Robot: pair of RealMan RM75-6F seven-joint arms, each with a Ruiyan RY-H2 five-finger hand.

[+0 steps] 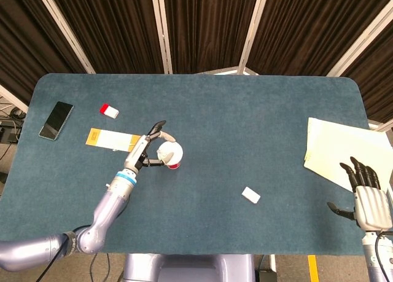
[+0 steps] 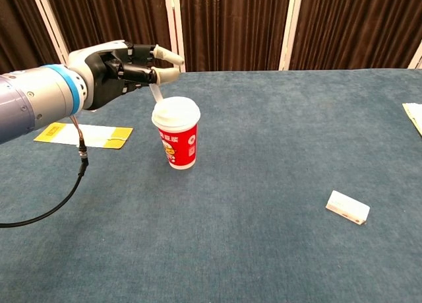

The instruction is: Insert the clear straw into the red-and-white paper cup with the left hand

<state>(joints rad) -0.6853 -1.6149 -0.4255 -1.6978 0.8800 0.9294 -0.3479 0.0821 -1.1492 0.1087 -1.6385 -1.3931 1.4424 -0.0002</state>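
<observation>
Insertion step: clear straw [image 2: 155, 92] is pinched in left hand [image 2: 125, 67] fingers [image 2: 166, 54], mostly sunk through red-and-white paper cup [image 2: 177, 135] lid. Release and retreat are judged next. Right hand [image 1: 367, 193] is idle, fingers spread.

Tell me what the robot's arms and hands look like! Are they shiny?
Yes, a bit shiny. The left arm is a smooth silver-grey tube with a bright blue ring at the wrist. A thin black cable dangles from it. The left hand is black with pale cream fingertips. The right hand has black fingers and a white back.
</observation>
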